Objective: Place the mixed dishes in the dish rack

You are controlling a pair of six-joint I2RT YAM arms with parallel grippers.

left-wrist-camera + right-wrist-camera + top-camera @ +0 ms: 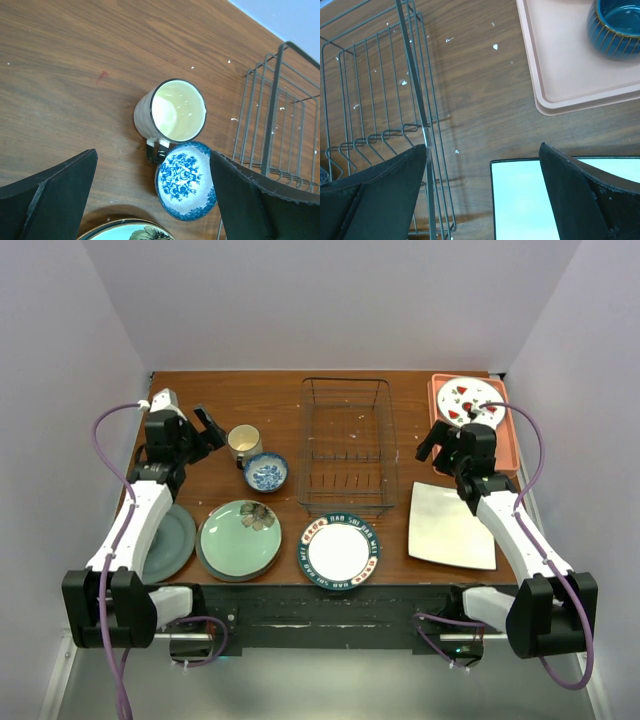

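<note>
The dish rack (345, 502) stands empty at the middle of the desk (270, 400), toward the back. The left claw (205, 428) hovers wide open and holds nothing, with the cream mug (243, 443) and the small blue-white patterned bowl (266, 472) just ahead of it (in the left wrist view the mug's handle touches the bowl's rim). The right claw (432, 440) is also spread wide and empty, above bare wood between the rack and the white square plate (450, 525). Along the near edge lie the pale green flower plate (240, 535) and the white plate with dark patterned rim (340, 551), side by side. A pink tray (510, 450) sits at the back right.
</note>
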